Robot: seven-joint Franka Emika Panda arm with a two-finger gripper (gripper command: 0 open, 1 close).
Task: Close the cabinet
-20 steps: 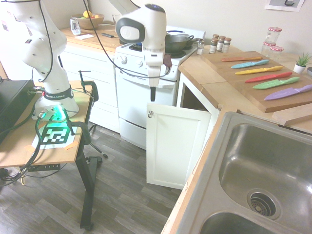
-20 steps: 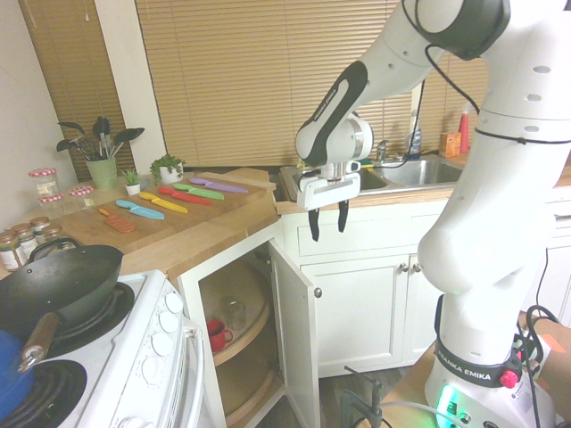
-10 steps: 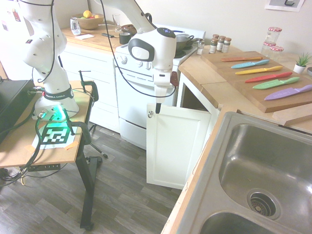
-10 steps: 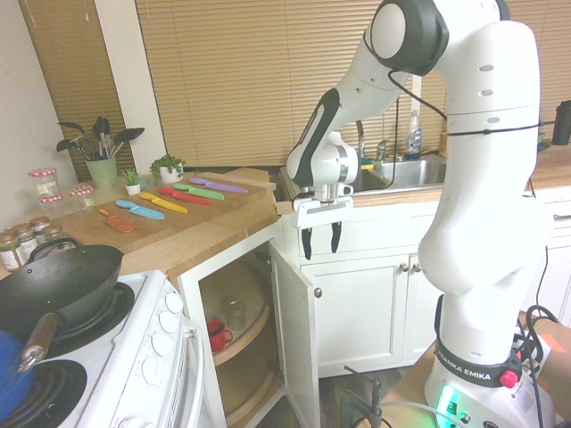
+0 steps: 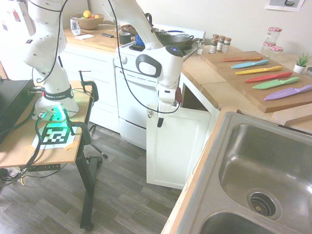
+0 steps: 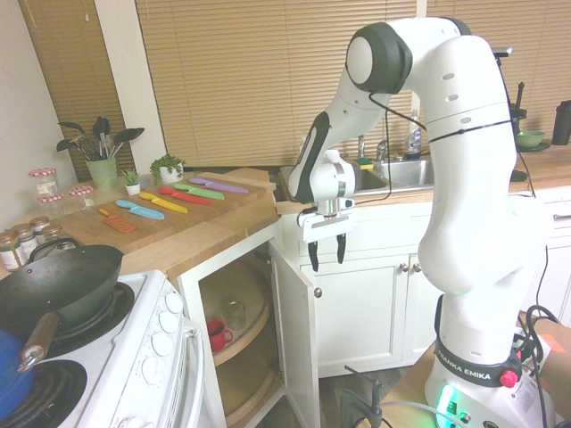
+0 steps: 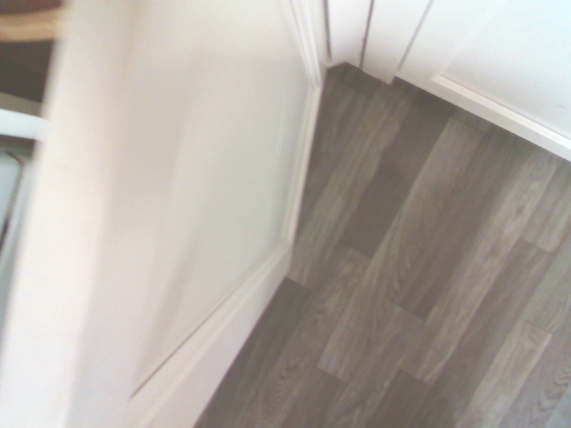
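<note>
Corner cabinet (image 6: 234, 308) between white stove (image 6: 147, 357) and sink (image 6: 410, 172); its recessed-panel door (image 5: 176, 146) stands ajar, a red mug (image 6: 218, 335) visible on the shelf inside. Gripper (image 6: 328, 266) open, fingers apart and pointing down, nothing between them, near the door's silver knob (image 5: 150, 114). Colored knives lie on the cutting board (image 5: 263, 78) above.

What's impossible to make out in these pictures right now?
- Whether the gripper touches the cabinet door: the first exterior view shows them overlapping, with no gap or contact to judge.
- What the wok contains, if anything: its near wall hides the bottom in the second exterior view.
- The blue pot's full shape: cut off by the second exterior view's left edge.
- The door's near edge in the wrist view: blurred.
</note>
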